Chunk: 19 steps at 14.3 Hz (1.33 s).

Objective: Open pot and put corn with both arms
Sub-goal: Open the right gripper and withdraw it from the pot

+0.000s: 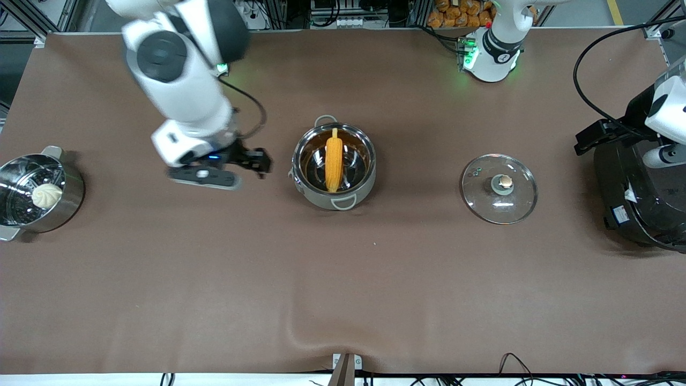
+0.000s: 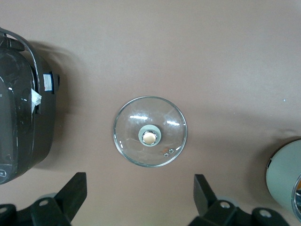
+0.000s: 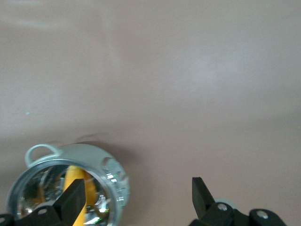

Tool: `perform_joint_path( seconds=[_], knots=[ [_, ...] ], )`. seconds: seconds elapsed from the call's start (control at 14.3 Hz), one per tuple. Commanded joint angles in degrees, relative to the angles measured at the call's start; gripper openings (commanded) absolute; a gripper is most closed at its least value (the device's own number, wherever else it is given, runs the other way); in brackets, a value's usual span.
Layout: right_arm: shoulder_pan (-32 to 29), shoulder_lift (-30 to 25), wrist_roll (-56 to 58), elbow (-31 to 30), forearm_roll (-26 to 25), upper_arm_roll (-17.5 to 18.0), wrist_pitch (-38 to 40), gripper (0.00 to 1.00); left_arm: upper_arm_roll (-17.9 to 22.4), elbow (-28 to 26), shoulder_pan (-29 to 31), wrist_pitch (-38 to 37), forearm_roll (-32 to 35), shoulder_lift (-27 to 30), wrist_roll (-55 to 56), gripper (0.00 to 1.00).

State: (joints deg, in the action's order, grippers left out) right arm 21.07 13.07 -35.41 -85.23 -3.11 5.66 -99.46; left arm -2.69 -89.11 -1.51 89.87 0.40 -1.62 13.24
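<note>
Steel pot (image 1: pixel 333 165) holds the corn (image 1: pixel 334 163), glass lid (image 1: pixel 499 188) off; both hands, right (image 1: pixel 256 161) and left (image 2: pixel 140 200), gape empty.

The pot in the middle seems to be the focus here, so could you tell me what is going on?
The pot stands open with the corn lying inside it. Its glass lid rests on the table toward the left arm's end, beside the black cooker. The right pincer hangs open and empty over the table beside the pot. The left pincer is open above the lid, holding nothing. A steamer basket with a bun sits untouched.
</note>
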Motion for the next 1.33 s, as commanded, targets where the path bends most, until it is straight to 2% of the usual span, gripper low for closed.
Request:
perform_joint_path(
  seconds=[0.0, 0.07, 0.21, 0.35, 0.49, 0.7, 0.84, 1.05, 1.26],
  knots=[
    [-5.84, -4.45, 9.54, -0.64, 1.44, -0.64, 3.73, 1.00, 0.76, 1.14, 0.19, -1.10, -0.93, 0.56, -2.43, 1.00],
    [-7.51, -5.68, 13.32, -0.64, 1.44, -1.43, 4.97, 1.00, 0.85, 1.40, 0.19, -1.10, -1.27, 0.22, -2.86, 1.00],
    [-7.88, -8.14, 19.83, -1.17, 1.96, -6.16, 5.94, 1.00, 0.67, 2.19, 0.45, -1.10, -1.45, 0.04, -3.05, 1.00],
    [-8.06, -9.99, 24.32, -1.43, 4.59, -10.64, 7.70, 1.00, 0.67, 2.37, 0.36, -1.10, -1.54, 0.04, -3.13, 1.00],
    [-8.84, -10.87, 29.58, -1.43, 4.69, -13.82, 9.28, 1.00, 0.58, 2.28, 0.28, -1.10, -1.63, 0.04, -3.39, 1.00],
    [-12.27, -12.01, 36.71, -2.66, 4.60, -14.97, 9.47, 1.00, 0.58, 2.19, 0.36, -1.10, -2.24, 0.04, -3.57, 1.00],
    [-12.19, -12.37, 40.32, -3.63, 4.25, -17.77, 8.94, 1.00, 0.50, 2.19, 0.28, -1.10, -2.07, 0.04, -3.48, 1.00],
    [-12.45, -12.37, 43.67, -3.98, 3.72, -19.98, 8.41, 1.00, 0.41, 2.10, 0.01, -1.10, -1.45, 0.39, -3.04, 1.00],
    [-12.45, -12.37, 43.94, -3.98, 3.63, -20.25, 8.41, 1.00, 0.41, 2.19, 0.01, -1.79, -1.36, 0.21, -3.13, 1.00]
  ],
)
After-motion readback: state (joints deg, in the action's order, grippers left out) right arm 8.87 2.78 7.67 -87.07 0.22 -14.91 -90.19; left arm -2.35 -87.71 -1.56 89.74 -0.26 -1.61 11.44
